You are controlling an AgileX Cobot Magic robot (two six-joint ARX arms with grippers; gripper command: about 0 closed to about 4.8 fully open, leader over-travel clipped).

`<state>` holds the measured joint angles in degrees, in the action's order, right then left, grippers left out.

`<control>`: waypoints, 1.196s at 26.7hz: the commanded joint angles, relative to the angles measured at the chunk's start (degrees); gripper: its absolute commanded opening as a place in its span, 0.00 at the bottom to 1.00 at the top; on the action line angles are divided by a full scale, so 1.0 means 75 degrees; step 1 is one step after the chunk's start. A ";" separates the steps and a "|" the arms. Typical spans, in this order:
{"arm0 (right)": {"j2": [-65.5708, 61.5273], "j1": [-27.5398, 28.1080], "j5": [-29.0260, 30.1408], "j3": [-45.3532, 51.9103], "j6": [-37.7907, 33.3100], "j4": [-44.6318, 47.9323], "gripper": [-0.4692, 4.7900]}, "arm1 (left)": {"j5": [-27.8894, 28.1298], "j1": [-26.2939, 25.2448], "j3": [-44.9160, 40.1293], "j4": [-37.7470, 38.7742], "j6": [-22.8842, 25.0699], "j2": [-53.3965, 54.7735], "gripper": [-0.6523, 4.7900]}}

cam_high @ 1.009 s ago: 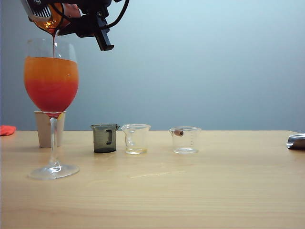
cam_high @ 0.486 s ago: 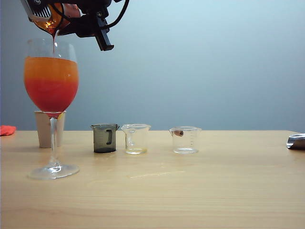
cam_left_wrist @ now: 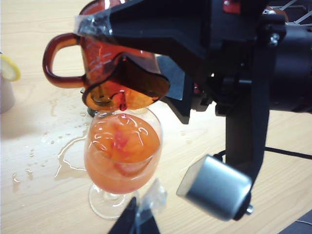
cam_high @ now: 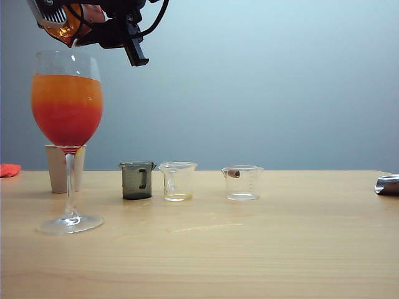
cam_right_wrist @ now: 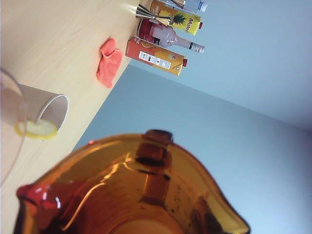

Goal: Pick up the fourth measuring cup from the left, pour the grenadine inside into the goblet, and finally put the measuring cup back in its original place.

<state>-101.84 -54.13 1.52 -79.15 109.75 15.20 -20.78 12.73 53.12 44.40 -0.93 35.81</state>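
Holding amber measuring cup (cam_left_wrist: 109,68) tipped spout-down just above goblet (cam_high: 67,124) at table's (cam_high: 249,249) left end: right gripper (cam_high: 103,28), jaws clamped on cup. Last red grenadine (cam_left_wrist: 122,103) clinging at spout over the orange-over-red drink. Left gripper (cam_left_wrist: 139,217) only a blurred tip beside goblet foot, jaws shut on nothing; smoky grey cup (cam_high: 137,180) and two clear cups (cam_high: 177,181) standing mid-table.
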 commanded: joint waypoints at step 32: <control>0.0851 0.1134 0.0775 -0.0035 -1.0672 0.0230 0.08 | 0.0000 0.0000 0.0026 -0.0044 0.0006 -0.0012 0.11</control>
<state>-96.53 -46.09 5.65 -78.94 35.35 15.62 -20.78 12.73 53.12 44.40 -0.93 35.81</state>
